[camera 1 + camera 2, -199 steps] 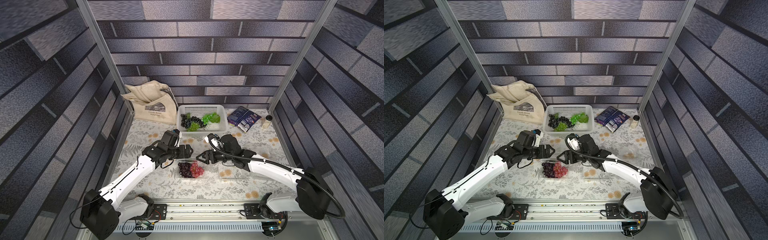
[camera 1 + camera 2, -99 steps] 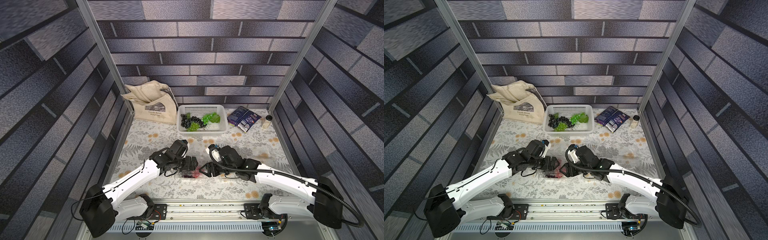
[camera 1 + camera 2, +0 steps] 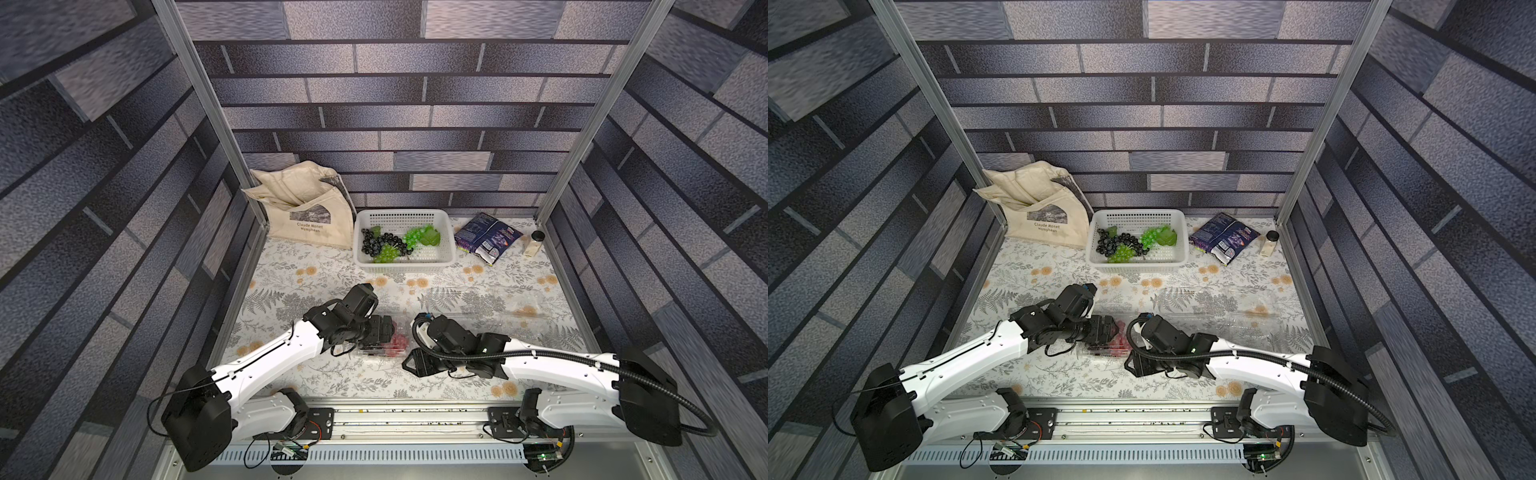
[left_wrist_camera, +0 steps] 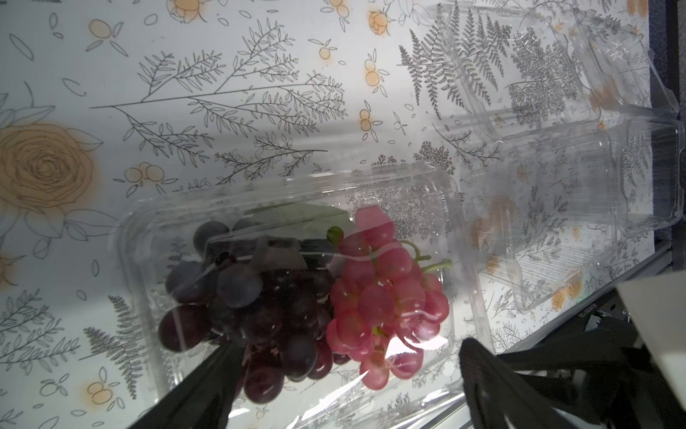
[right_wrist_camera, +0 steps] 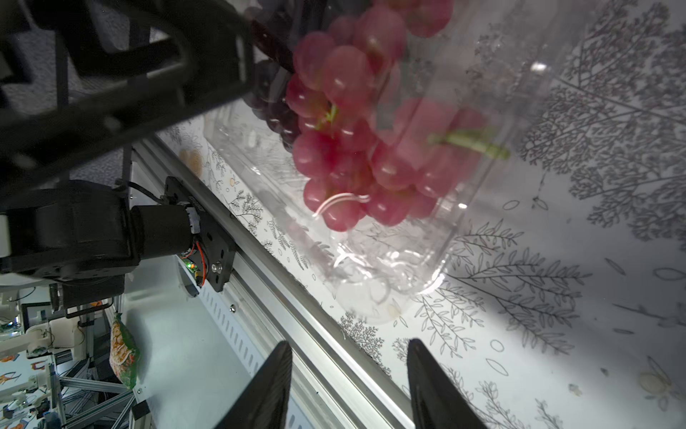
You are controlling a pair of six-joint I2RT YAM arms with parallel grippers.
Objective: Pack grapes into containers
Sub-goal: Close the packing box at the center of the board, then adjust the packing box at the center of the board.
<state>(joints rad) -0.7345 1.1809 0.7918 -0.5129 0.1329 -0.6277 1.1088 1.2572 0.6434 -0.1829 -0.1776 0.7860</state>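
- Done: one container (image 4: 408, 185) at 6 o'clock holds dark grapes (image 4: 260, 308) and red grapes (image 4: 386, 297), with the lid over them.
- Outstanding: two empty containers (image 4: 557, 178) at 3 o'clock; dark and green bunches (image 3: 380, 245) lie in the basket (image 3: 403, 216) at 12.
- Left gripper (image 4: 349, 345) fingers are wide apart above that container; right gripper (image 5: 349, 341) fingers are apart and empty.
- Tote bag (image 3: 307, 224) reads "Claude Monet Nymphéas"; snack packet (image 3: 486, 237) is illegible.

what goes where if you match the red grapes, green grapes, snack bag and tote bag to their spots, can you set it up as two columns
Column one
1 red grapes
2 green grapes
3 snack bag
4 tote bag

Column two
a propped up in a back corner
b inside the white basket
c lying flat next to a small jar
d inside a clear container

Pairs: 1-d, 2-b, 3-c, 4-a
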